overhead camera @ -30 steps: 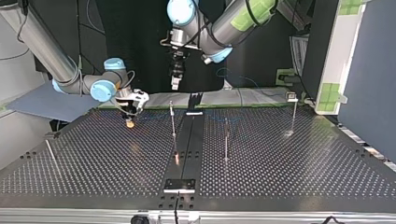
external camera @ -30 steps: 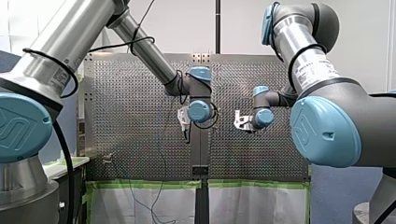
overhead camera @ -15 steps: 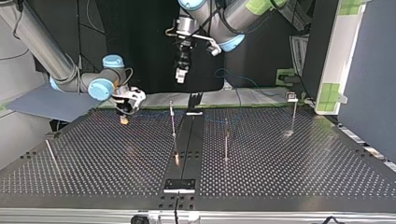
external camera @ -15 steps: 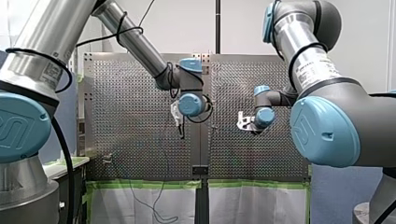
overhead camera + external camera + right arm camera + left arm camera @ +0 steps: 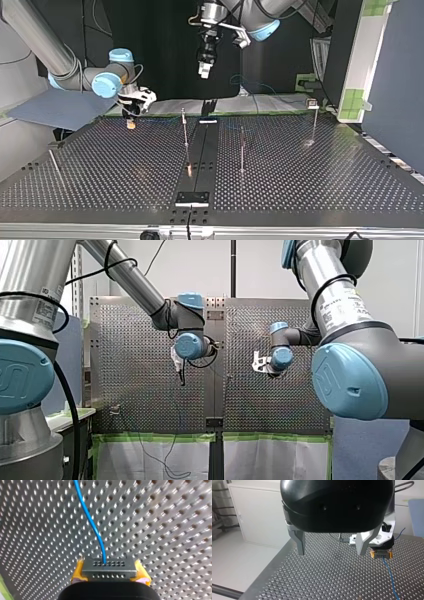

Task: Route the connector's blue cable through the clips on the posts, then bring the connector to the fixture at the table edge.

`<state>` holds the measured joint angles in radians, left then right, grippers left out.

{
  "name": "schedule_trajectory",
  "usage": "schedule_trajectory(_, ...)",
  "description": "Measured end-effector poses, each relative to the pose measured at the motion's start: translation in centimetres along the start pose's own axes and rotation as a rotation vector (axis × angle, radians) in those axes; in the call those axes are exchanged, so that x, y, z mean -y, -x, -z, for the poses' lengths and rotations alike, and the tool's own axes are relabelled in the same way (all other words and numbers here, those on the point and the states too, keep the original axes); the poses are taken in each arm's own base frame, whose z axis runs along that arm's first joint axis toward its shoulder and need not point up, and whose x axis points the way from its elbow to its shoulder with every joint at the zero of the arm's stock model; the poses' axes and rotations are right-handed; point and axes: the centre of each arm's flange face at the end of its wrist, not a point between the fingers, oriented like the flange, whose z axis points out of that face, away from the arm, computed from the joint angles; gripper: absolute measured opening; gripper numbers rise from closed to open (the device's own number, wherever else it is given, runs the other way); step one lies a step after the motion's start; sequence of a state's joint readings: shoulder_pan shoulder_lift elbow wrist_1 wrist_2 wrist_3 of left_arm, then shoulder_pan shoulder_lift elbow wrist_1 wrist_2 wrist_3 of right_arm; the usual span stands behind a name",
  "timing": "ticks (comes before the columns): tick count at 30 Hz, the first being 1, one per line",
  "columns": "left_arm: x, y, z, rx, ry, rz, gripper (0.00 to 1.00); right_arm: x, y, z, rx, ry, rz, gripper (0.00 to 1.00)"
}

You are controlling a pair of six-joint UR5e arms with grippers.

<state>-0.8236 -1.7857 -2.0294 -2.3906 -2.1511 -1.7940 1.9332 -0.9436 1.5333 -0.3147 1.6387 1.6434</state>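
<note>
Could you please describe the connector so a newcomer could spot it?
Over the perforated table, find my right claw near the far edge at the top view's left. The connector sits between its yellow pads: a small grey block with rows of holes, alone in trailing a blue cable.

Table point(image 5: 300, 170): perforated sheet metal, bright, with a semi-gloss sheen.
Posts point(image 5: 185, 127): thin polished metal rods.
Connector point(image 5: 108, 567): dark grey, matt, with rows of small holes.
Cable point(image 5: 88, 517): smooth blue plastic sheath.
My left gripper point(image 5: 331, 553): glossy black plastic housing; matt grey metal fingers point(image 5: 299, 542).
My right gripper point(image 5: 109, 574): yellow, dull pads point(image 5: 78, 572).
</note>
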Motion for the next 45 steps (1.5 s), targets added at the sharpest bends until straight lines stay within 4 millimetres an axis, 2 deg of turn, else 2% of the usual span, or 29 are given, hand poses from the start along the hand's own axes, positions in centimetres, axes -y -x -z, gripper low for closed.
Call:
schedule_trajectory(6, -0.8, 0.8, 1.6, 0.008, -0.001, 0.004, 1.00, 2.2, -1.0, 2.5, -0.002, -0.011, 0.004, 0.00)
schedule_trajectory(14, -2.1, 1.7, 4.1, 0.004, -0.008, 0.010, 1.00, 1.8, -3.9, 4.3, -0.015, 0.037, 0.020, 0.00)
schedule_trajectory(20, -3.0, 2.2, 5.8, 0.004, -0.008, 0.011, 1.00, 0.6, -6.5, 5.6, -0.026, 0.096, 0.022, 0.00)
schedule_trajectory(27, -4.7, 0.9, 7.9, -0.033, 0.001, -0.017, 1.00, -1.2, -9.8, 6.8, -0.069, 0.148, 0.007, 0.00)
schedule_trajectory(38, -6.8, 1.3, 11.3, -0.045, -0.001, -0.011, 1.00, -4.4, -15.4, 9.1, -0.165, 0.213, -0.024, 0.00)
schedule_trajectory(41, -7.5, 0.7, 12.1, -0.061, 0.007, -0.027, 1.00, -5.2, -16.8, 9.8, -0.191, 0.232, -0.031, 0.00)
schedule_trajectory(45, -8.9, -1.3, 13.3, -0.108, 0.031, -0.067, 1.00, -5.9, -18.7, 11.0, -0.227, 0.247, -0.038, 0.00)
